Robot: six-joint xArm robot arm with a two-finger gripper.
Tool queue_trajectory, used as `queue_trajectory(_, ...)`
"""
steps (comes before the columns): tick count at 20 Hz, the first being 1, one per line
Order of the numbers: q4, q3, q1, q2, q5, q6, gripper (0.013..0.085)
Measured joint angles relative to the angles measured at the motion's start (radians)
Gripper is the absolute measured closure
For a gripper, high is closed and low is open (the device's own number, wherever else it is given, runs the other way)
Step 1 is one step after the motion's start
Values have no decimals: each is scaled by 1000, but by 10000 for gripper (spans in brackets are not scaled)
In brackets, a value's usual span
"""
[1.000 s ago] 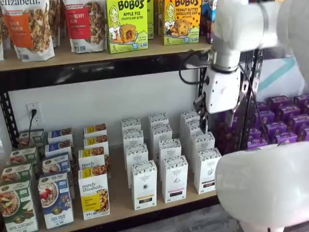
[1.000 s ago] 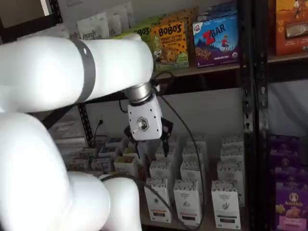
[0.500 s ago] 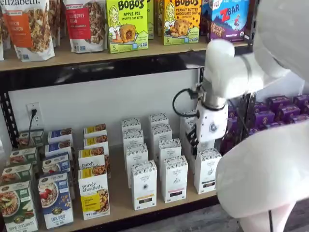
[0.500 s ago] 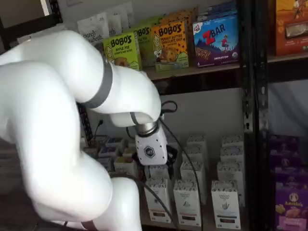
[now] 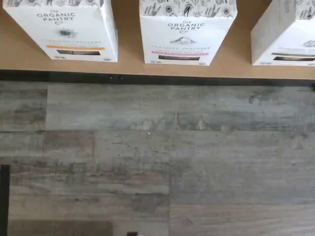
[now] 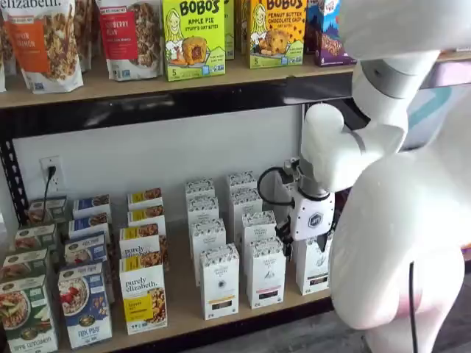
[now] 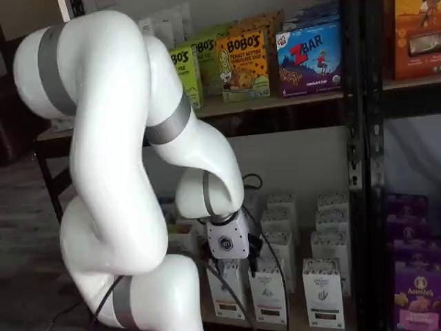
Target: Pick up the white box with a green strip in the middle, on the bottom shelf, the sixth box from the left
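Note for your log: the gripper [image 6: 309, 234] hangs low in front of the bottom shelf [image 6: 180, 296], its white body overlapping the top of the white box [image 6: 314, 272]. That box stands upright at the right end of the front row of white cartons. You can tell the fingers are open in one shelf view. In the wrist view, the white box [image 5: 288, 34] stands near the reddish-strip carton [image 5: 187, 34], not touching it.

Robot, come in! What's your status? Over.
Gripper by the white box, fingers open. Box upright on the bottom shelf, not held. Nothing blocking it.
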Motion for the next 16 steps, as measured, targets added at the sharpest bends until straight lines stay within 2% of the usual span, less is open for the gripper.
queue_trajectory(1,6,-15,-7,43,-23,-12,130)
queue_trajectory(6,-78,-114,-50,235,-105,27,130)
queue_trajectory(7,-126,-142,-65,277,-117,61,130)
queue_trajectory(8,-150,-164,-75,309,-126,74,130)
queue_trajectory(10,-127,-224,-91,383,-128,34,130)
queue_trajectory(12,-146,-281,-114,448,-122,30,130)
queue_trajectory(13,-137,-301,-121,471,-122,14,130)
queue_trajectory(14,-100,-330,-129,505,-125,-31,130)
queue_trajectory(16,-78,-378,-148,558,-126,-71,130)
